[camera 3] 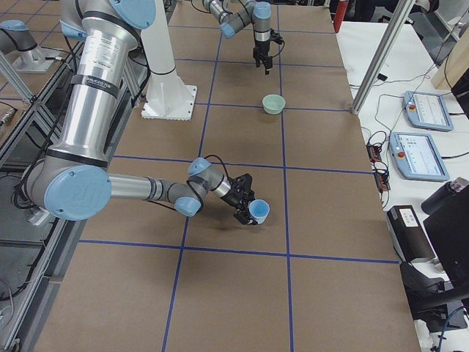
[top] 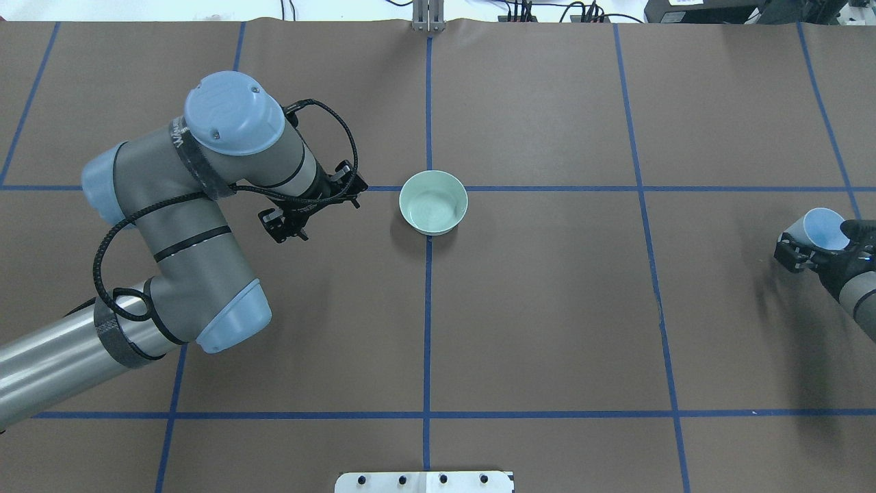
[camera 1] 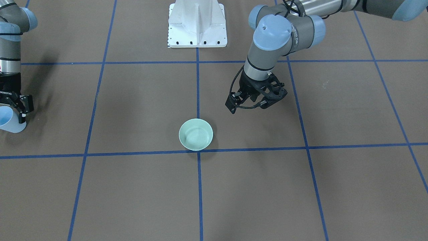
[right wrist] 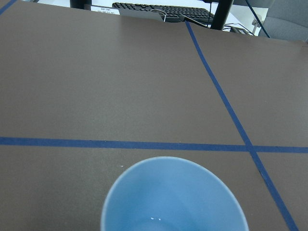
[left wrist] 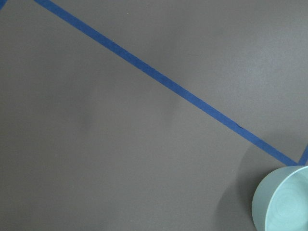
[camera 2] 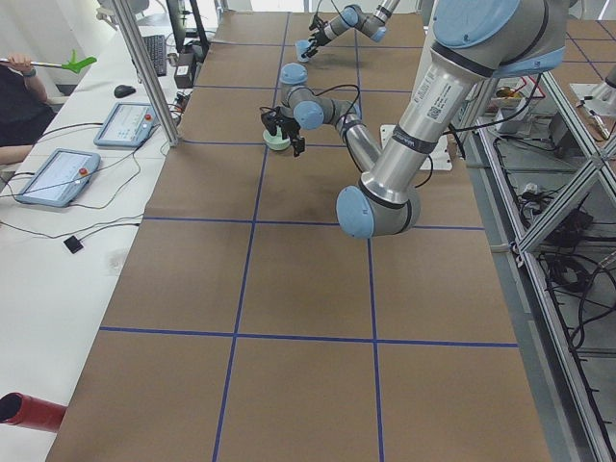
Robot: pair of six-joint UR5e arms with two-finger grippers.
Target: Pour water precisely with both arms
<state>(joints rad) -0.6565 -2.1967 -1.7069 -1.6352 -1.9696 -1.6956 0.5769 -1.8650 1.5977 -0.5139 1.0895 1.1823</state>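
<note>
A light-green bowl (top: 433, 203) stands on the brown table at a crossing of blue tape lines; it also shows in the front view (camera 1: 196, 134) and at the left wrist view's bottom right corner (left wrist: 284, 199). My left gripper (top: 315, 205) hangs just to the robot's left of the bowl, apart from it, open and empty; the front view shows it too (camera 1: 255, 100). My right gripper (top: 821, 238) is far out on the robot's right, tilted and open around a light-blue cup (top: 823, 227). The cup's open mouth fills the bottom of the right wrist view (right wrist: 173, 197).
The white bolted pedestal (camera 1: 197, 25) stands at the robot's side of the table. Blue tape lines (top: 428, 308) divide the brown surface into squares. Tablets (camera 2: 56, 173) and cables lie on the white bench beyond the table's far edge.
</note>
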